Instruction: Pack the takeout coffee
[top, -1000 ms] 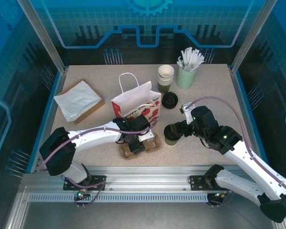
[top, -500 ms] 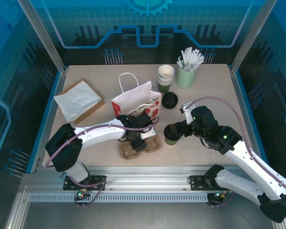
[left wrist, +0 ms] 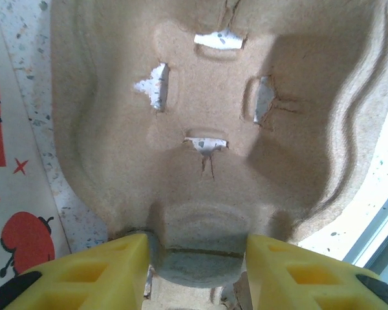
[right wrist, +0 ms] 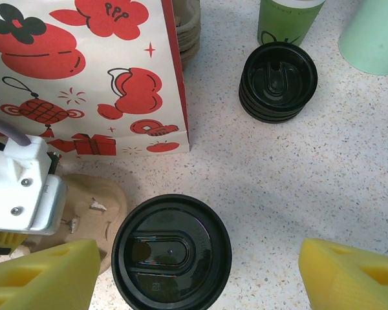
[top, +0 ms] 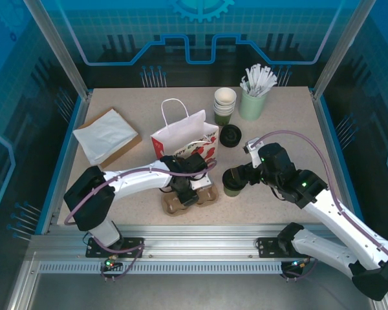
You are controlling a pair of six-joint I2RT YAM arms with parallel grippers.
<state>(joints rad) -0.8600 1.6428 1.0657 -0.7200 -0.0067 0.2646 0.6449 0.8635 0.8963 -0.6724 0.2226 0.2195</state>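
The takeout coffee [top: 232, 183], a dark green cup under a round black lid [right wrist: 171, 252], stands on the table right of the brown pulp cup carrier [top: 207, 194]. My right gripper [top: 238, 175] hovers over it, open, the yellow fingers [right wrist: 42, 278] wide on either side of the lid with gaps. My left gripper [top: 184, 194] is down on the carrier [left wrist: 207, 97], and its fingertips [left wrist: 119, 268] press both sides of a rounded hump at the carrier's middle. The white paper bag with red prints [top: 184, 139] stands upright just behind the carrier.
A stack of black lids [top: 230, 135] lies behind the coffee, with nested cups [top: 224, 104] and a pale green cup of white sticks [top: 253, 100] farther back. White napkins on a brown box [top: 107, 135] sit at the left. The bag's side [right wrist: 84, 71] stands near the lidded cup.
My left gripper has narrowed a little onto the carrier's hump and the left arm's elbow has shifted slightly. The right arm and the coffee have not moved.
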